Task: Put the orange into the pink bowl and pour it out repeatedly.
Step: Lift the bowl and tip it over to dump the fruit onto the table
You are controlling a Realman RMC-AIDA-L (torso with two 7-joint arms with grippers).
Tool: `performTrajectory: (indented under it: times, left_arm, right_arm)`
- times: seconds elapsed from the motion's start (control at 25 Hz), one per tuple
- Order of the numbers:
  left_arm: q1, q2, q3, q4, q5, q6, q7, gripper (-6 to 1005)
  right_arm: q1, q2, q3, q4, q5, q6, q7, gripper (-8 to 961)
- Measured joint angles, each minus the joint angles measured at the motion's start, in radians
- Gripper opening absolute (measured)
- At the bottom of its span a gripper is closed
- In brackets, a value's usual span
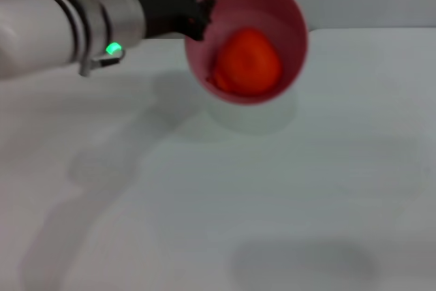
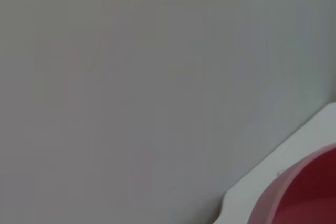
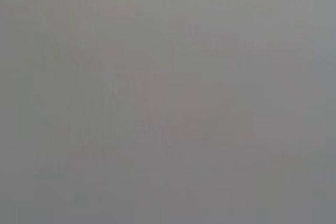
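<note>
Left tool (image 1: 203,17) was clamped on the rim of the pink bowl (image 1: 289,28), holding it clear above the white counter (image 1: 286,209) and tipped so its mouth faced up and toward me; the right tool was out of view. Inside, the orange (image 1: 248,60) rested against the lower wall near the lip. I judged the fruit firm, light and prone to roll, the glossy bowl stiff and slippery, best pinched at the rim.
</note>
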Motion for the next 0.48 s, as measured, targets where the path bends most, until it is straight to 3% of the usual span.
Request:
performTrajectory:
  times: [0.08, 0.48]
  left_arm:
    - [0.012, 0.0, 0.087, -0.01, 0.027, -0.092, 0.026, 44]
    - [0.059, -0.003, 0.343, -0.086, 0.073, -0.49, 0.113, 43]
  right_arm:
    - [0.001, 0.0, 0.001, 0.004, 0.001, -0.002, 0.0, 591]
    - [0.005, -0.001, -0.023, 0.013, 0.004, -0.019, 0.005, 592]
